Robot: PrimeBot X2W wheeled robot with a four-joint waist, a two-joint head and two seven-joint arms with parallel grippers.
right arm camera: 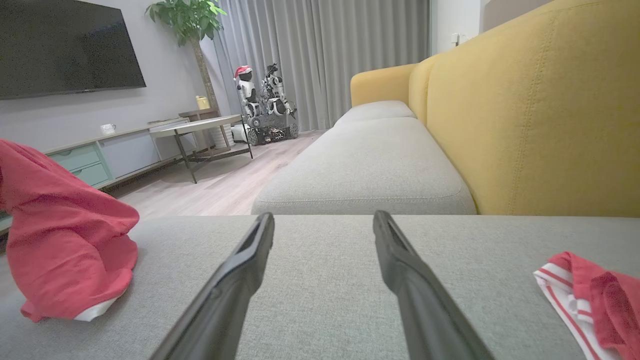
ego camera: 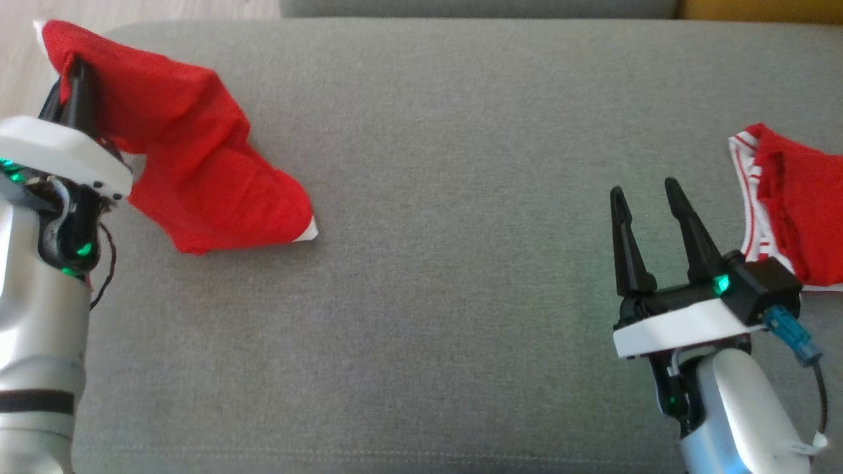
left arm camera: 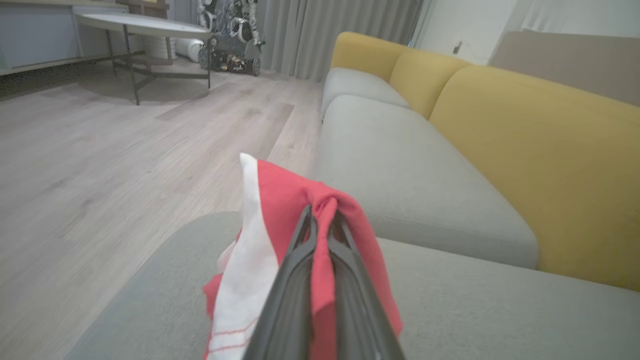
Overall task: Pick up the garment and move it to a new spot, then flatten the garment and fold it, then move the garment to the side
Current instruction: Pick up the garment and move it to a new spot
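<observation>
Gripping a bunched fold, the left gripper (ego camera: 76, 69) had its jaws clamped on the red garment (ego camera: 204, 171) at the far left corner of the sofa seat (ego camera: 461, 210), with the lower end trailing on the seat; judged a lift for relocation. Near the right edge the right gripper (ego camera: 645, 191) hovered, jaws apart, beside a second red-and-white garment (ego camera: 793, 197), presumably free to assist.

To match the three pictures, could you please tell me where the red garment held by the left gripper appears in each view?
Head view: red garment at upper left, hanging from the left gripper onto the grey seat cushion.
Left wrist view: red garment at bottom centre, in the shut jaws.
Right wrist view: red garment at the left edge.
Shared landmark: the grey seat cushion under it.
</observation>
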